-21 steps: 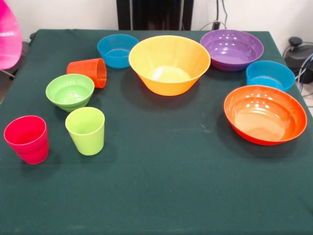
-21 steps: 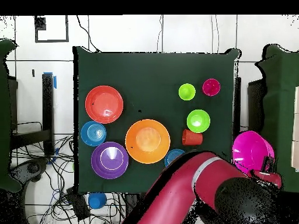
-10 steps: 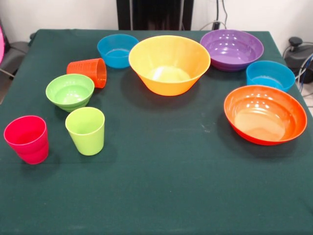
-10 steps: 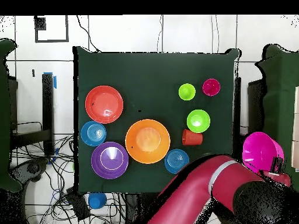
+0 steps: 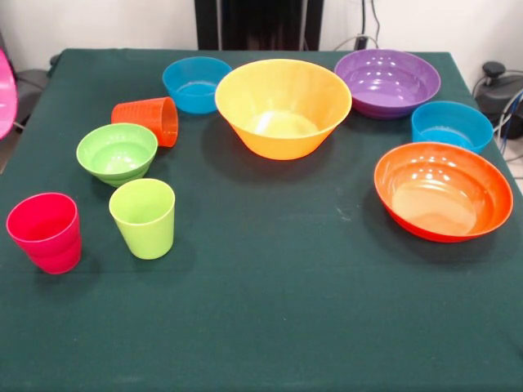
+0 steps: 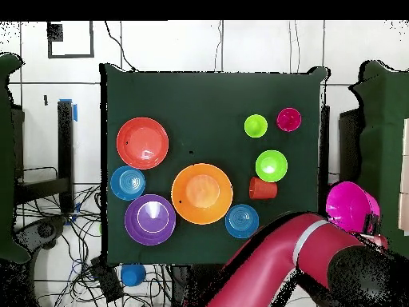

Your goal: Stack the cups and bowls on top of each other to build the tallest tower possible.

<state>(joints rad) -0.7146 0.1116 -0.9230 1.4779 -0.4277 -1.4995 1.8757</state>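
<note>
My gripper (image 6: 372,228) is off the table's side, shut on the rim of the big pink bowl (image 6: 350,208), which shows as a pink sliver (image 5: 4,94) in the front view. On the cloth sit the yellow-orange bowl (image 5: 282,110), the purple bowl (image 5: 386,82), the red-orange bowl (image 5: 442,190), two small blue bowls (image 5: 196,84) (image 5: 451,125) and the small green bowl (image 5: 117,153). The orange cup (image 5: 147,120) lies on its side. The lime cup (image 5: 144,217) and the pinkish-red cup (image 5: 46,232) stand upright. Nothing is stacked; no tower is in view.
The red arm (image 6: 272,260) crosses the table's corner beside the small blue bowl (image 6: 241,221). Cables and a small blue object (image 6: 133,274) lie on the floor beyond the table (image 6: 208,96) edge.
The arm has swung further off the table with the pink bowl, uncovering the small blue bowl near the corner. Over the last half second the bowl has drifted slightly back toward the table.
</note>
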